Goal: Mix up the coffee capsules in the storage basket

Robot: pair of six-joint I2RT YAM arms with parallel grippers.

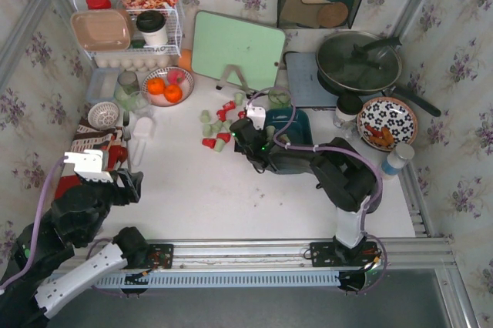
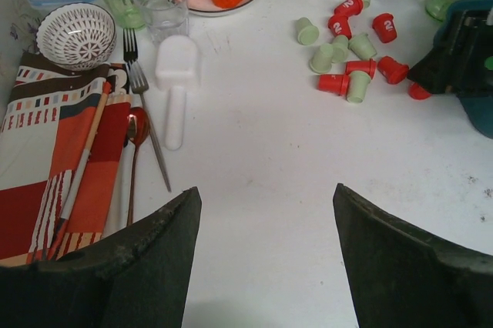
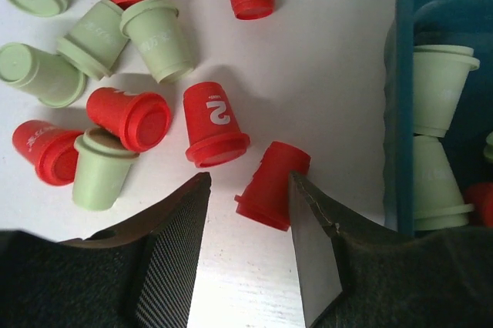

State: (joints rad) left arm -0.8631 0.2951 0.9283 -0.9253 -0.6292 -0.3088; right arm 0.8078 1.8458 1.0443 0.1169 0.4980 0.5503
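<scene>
So the white surface (image 1: 192,189), boxed in by floral wallpaper (image 1: 23,12), had red and green coffee capsules (image 1: 218,124) scattered just beside the teal storage basket (image 1: 299,122), the right gripper's (image 3: 248,189) fingers parted around one red capsule (image 3: 271,185), and the left gripper (image 2: 266,197) gaping wide over a bare patch.

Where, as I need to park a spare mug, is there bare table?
The near table is free, bordered by the capsules, scoop and right arm. Crowded: the back row around the orange bowl and the right side by the pan.
</scene>
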